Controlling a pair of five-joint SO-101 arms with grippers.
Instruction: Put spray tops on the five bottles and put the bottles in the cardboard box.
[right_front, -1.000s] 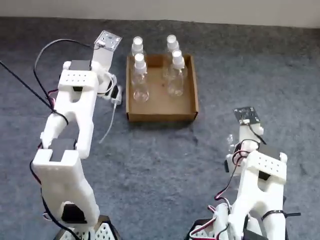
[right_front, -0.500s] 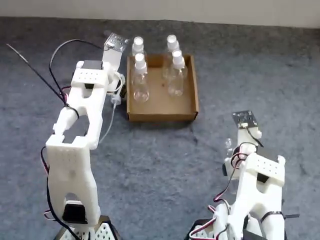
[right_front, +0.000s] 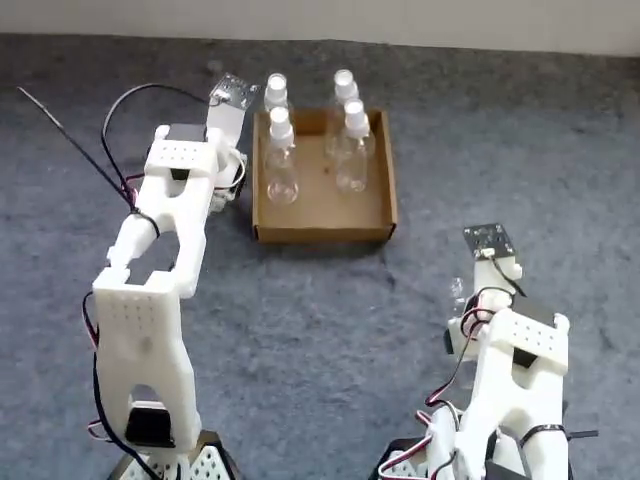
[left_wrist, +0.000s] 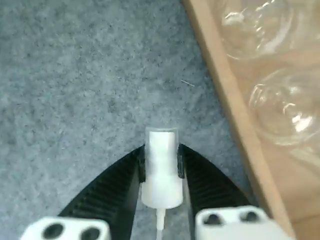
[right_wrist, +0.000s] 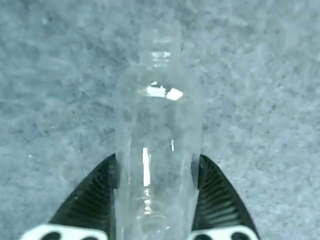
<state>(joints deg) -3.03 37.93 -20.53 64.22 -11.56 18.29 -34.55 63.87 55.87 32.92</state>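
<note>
Two ribbed black fingers (right_wrist: 92, 200) of the right gripper (right_wrist: 157, 160) are pinching a clear plastic bottle (right_wrist: 157, 110) by its round body. Its threaded neck is wearing no top and is pointing away from the wrist, over the grey, fuzzy worktop (right_wrist: 260, 75) at the near right.

Farther back on the left, the left gripper (left_wrist: 161, 150) is closing on a white plastic spray top (left_wrist: 161, 170), a smooth little cylinder with a thin tube trailing from it. It is lying on the worktop just beside the left wall of the cardboard box (right_front: 323, 232) without touching it.

Four capped bottles are standing in two rows at the shallow, brown, square-cornered box. The near pair (right_front: 281, 170) (right_front: 351, 160) is resting on its floor. The far pair (right_front: 275, 92) (right_front: 343, 85) is showing white tops at its back wall, and whether their bases are sitting inside is unclear from above.
</note>
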